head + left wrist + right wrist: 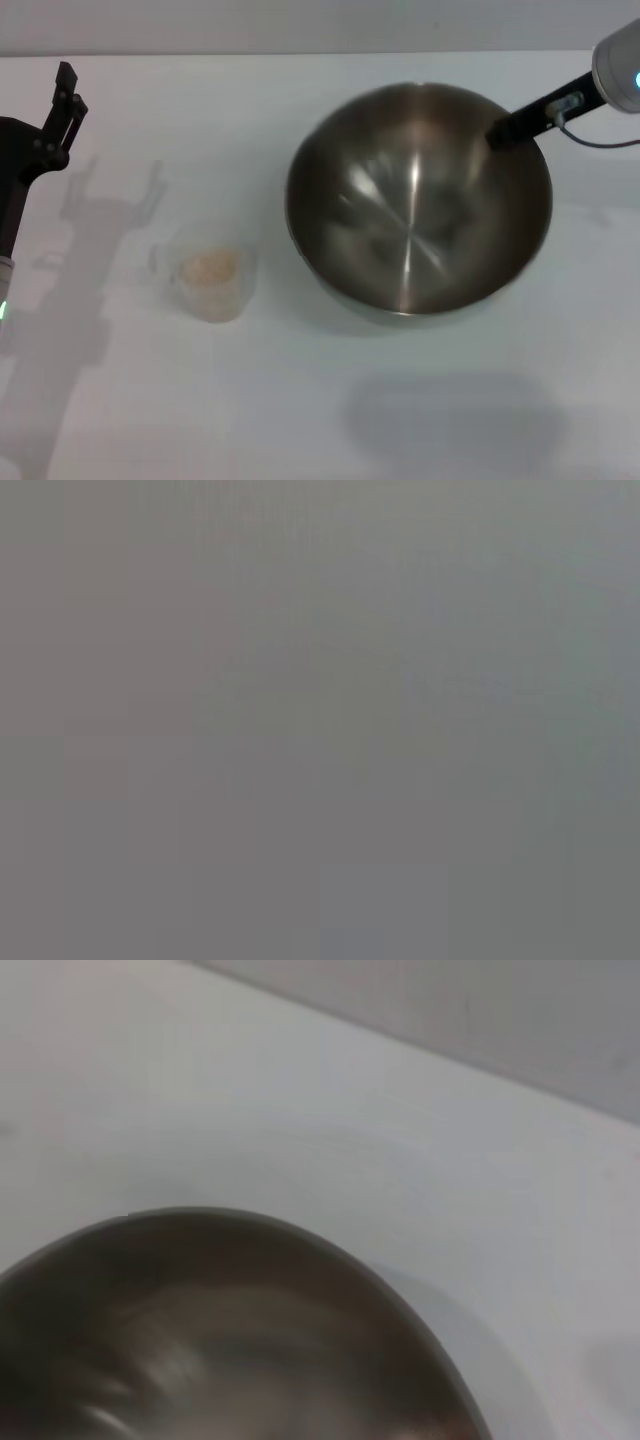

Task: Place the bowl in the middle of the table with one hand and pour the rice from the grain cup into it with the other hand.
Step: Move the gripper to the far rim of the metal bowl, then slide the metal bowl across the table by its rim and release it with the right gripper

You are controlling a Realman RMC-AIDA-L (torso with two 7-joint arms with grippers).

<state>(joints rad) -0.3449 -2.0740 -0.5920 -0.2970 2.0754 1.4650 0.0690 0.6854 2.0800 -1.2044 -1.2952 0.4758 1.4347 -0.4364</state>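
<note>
The steel bowl (420,200) hangs above the white table (300,400), right of centre, and casts a separate shadow nearer the front edge. My right gripper (505,132) comes in from the upper right and is shut on the bowl's far right rim. The bowl's inside (200,1340) fills the lower part of the right wrist view and looks empty. The grain cup (210,275) stands on the table left of the bowl, with rice (210,268) inside it. At the far left, well behind the cup, my left gripper (68,98) is held up and open with nothing in it. The left wrist view shows only flat grey.
The table's far edge (300,52) meets a grey wall at the back. Bare tabletop lies between the cup and the bowl and along the front.
</note>
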